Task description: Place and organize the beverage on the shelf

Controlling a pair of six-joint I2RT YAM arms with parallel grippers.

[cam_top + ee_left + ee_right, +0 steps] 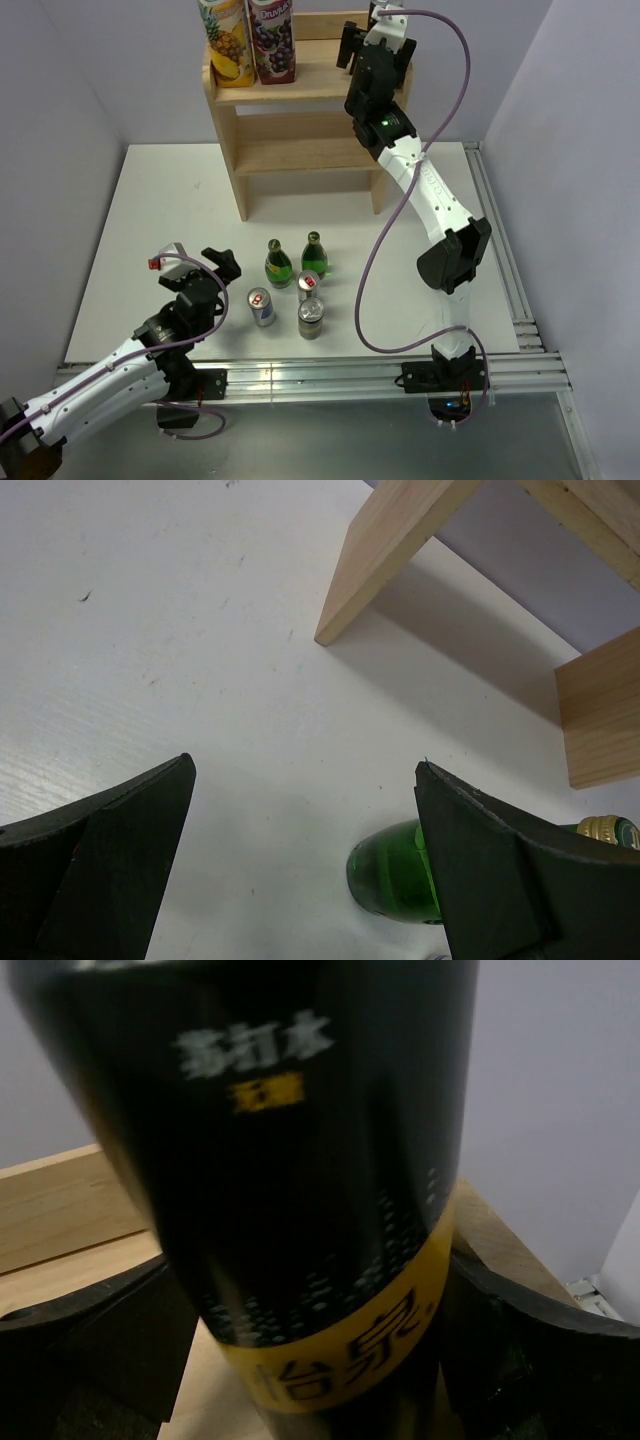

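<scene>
Right wrist: glossy black cylindrical can [300,1210]

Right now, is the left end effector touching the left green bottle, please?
Apart. The top external view shows bare table between the left end effector and the left green bottle.

Black can [300,1190] with yellow band
</scene>
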